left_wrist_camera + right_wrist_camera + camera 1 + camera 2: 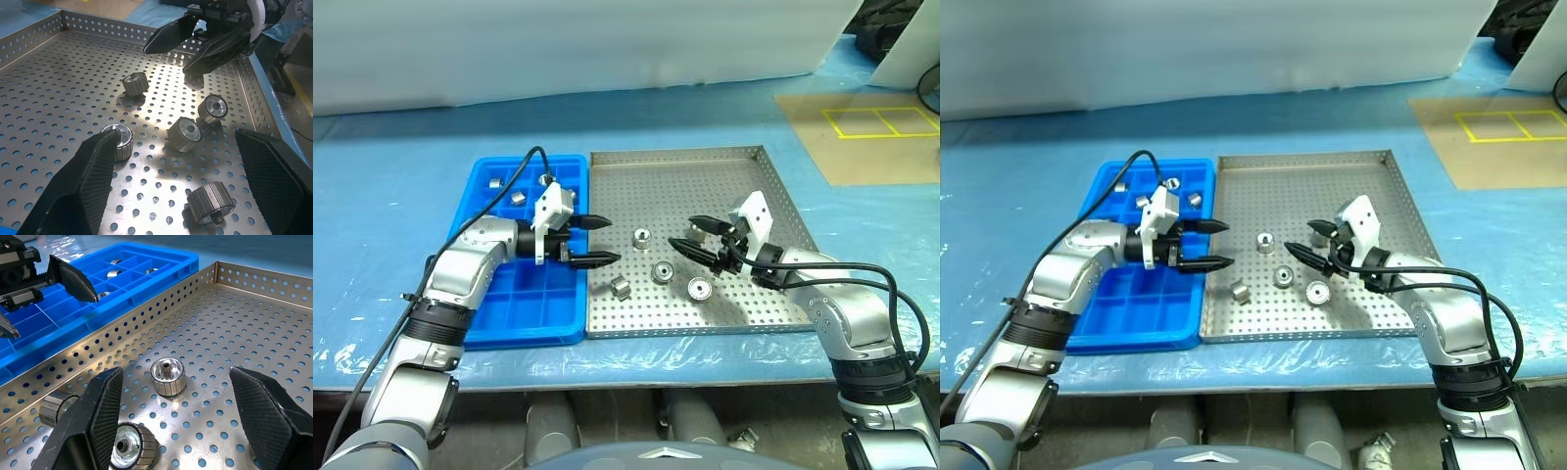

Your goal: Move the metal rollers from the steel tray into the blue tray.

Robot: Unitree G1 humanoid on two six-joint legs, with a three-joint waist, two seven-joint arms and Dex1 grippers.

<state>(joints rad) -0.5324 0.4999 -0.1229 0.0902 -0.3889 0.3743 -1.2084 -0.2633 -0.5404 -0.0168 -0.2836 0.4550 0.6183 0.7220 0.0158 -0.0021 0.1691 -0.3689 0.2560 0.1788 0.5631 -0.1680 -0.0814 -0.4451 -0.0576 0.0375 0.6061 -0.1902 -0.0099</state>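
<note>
Both pincers are hanging empty above the work area, facing one another across the steel tray (759, 201). Left pincer (597, 241) is reaching rightward over the seam between the blue tray (481, 313) and the steel tray, its fingers spread wide and gripping nothing. Right pincer (693, 237) is pointing leftward over the middle of the steel tray, its fingers also apart and empty.

Five metal rollers (643, 236) are lying loose on the perforated floor between and just below the two pincers, each apart from its neighbours. This spacing is probably leaving room for fingers to drop on either side of one piece. Several rollers are already sitting in the far compartments of the blue tray (1194, 199), so the transfer is judged to be partly complete. The two trays are standing side by side, rims touching, on the blue-covered tabletop (391, 176), which is keeping each carry short.

Head views are giving the overall layout and the tray contents. The left wrist view is showing the rollers' ribbed sides and centre holes, with the right pincer beyond them. The right wrist view is framing one upright roller (167, 376) between its own fingers (95, 411), marking it as the likely next pick.
</note>
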